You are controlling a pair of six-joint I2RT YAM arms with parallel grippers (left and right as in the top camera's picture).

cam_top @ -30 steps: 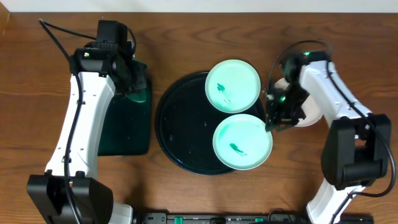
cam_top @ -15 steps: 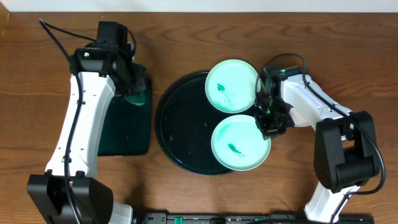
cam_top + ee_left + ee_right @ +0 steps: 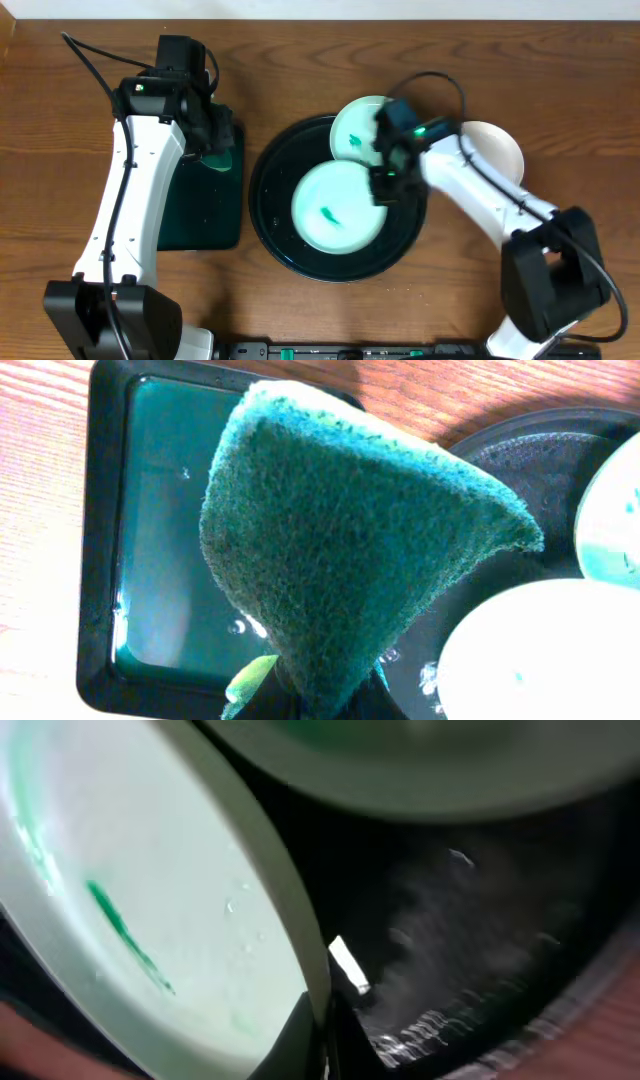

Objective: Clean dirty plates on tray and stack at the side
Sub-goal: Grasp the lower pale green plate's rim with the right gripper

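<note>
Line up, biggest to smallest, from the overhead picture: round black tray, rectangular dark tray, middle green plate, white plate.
1. round black tray
2. rectangular dark tray, partly hidden
3. middle green plate and white plate look alike; the right arm hides part of the white one.

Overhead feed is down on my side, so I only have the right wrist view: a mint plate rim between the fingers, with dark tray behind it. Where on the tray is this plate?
Observer: Overhead shows the smeared mint plate near the middle of the black tray. The right gripper is at the plate's right edge.
Operator: Good. Is the left arm ready with anything to wipe it?
Observer: Yes. The left gripper holds a green sponge above the far right corner of the rectangular tray, just left of the black tray.
</note>
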